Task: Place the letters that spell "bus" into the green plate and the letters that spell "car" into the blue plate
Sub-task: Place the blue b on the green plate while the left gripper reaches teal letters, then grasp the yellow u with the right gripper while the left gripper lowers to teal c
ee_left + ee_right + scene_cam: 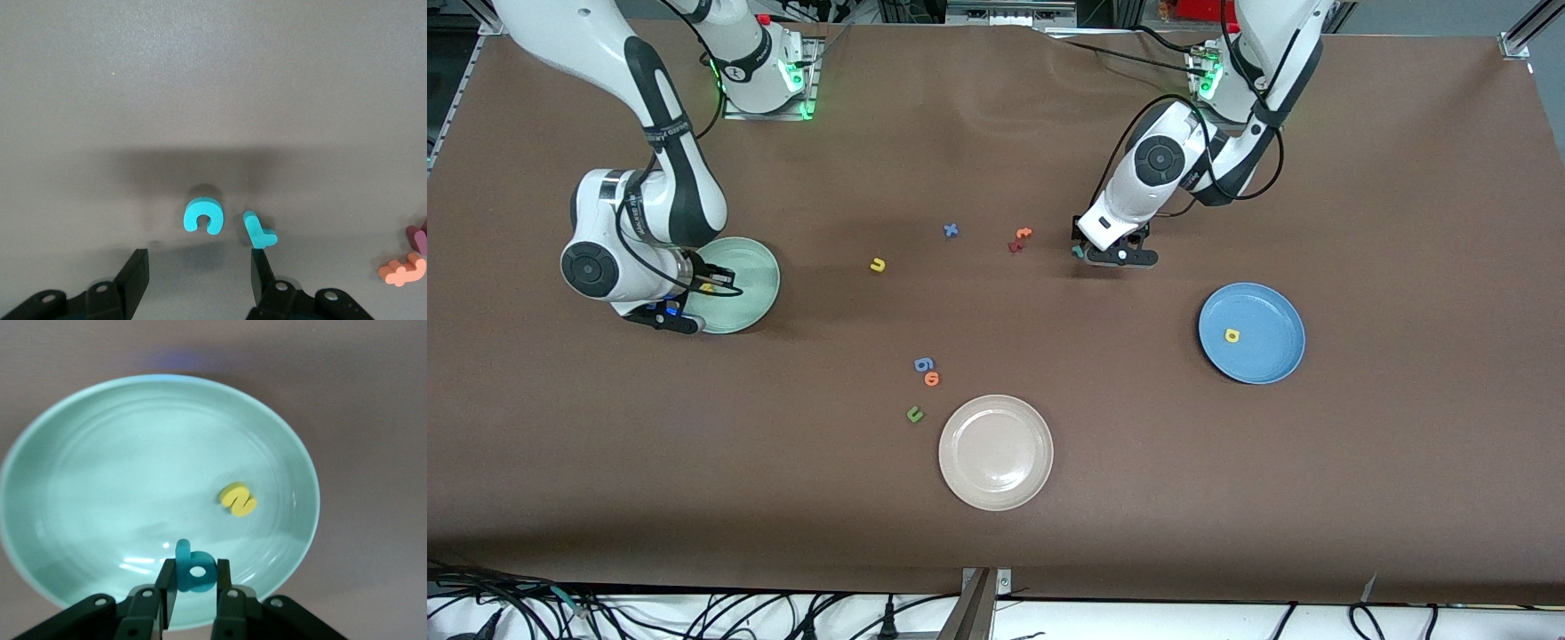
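My right gripper [193, 585] hangs low over the pale green plate [120, 467], shut on a teal b [193, 570]. A yellow s [238, 499] lies in that plate. My left gripper [197, 270] is down close to the table, open, with nothing between its fingers. A teal c [202, 215] and a teal r [257, 230] lie on the table just past its fingertips. The blue plate [1272, 356] holds a yellow a [1232, 335]. A yellow u [878, 264] lies on the table between the two arms.
A blue x [951, 230], an orange letter [1023, 234] and a dark red one [1015, 246] lie beside the left gripper. A blue 6 [923, 364], an orange e [932, 379] and a green u [914, 413] lie by the beige plate [996, 418].
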`<state>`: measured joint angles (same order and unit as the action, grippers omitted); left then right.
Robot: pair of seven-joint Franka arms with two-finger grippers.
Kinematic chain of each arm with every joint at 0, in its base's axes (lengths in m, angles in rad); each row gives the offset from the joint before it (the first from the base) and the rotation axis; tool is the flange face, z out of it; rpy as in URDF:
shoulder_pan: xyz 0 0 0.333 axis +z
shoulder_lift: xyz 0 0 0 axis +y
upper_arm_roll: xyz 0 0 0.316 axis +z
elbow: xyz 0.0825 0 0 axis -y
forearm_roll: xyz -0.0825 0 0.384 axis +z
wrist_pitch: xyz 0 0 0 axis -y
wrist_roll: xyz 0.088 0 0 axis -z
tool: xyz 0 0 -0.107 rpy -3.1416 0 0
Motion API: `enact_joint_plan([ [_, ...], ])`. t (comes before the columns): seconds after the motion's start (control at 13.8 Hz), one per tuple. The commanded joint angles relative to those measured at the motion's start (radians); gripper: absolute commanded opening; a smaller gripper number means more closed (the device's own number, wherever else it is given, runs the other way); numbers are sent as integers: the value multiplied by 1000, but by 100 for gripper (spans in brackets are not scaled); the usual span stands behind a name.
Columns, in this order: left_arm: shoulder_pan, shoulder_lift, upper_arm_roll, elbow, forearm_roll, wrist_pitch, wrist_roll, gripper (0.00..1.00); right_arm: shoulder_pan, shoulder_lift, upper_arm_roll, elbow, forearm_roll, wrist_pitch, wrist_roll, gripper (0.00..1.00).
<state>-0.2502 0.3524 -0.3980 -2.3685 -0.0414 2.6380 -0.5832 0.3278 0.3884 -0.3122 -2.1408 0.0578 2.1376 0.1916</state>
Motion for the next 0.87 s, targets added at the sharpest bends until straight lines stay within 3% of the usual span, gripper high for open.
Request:
enact_joint_plan([
  [0.0,6,-6,-1,-14,57,19,-17,69,1,7,2,-36,10,62,-18,8],
  [0.07,6,0,1,-14,63,19,-17,68,1,9,4,-37,10,62,-18,13],
  [0.15,3,3,1,-14,64,20,-17,68,1,9,2,-37,10,62,-18,32],
  [0.29,5,11,4,-14,90,20,-17,67,1,7,4,-36,10,62,-17,87],
  [0.36,8,17,7,-12,118,22,-17,66,1,6,4,-34,10,62,-17,98],
  [0.58,5,34,7,-6,121,25,-27,65,5,-38,25,-27,10,26,18,99],
  [0.8,3,49,7,9,123,30,-35,64,7,-92,108,-24,10,-1,124,99],
])
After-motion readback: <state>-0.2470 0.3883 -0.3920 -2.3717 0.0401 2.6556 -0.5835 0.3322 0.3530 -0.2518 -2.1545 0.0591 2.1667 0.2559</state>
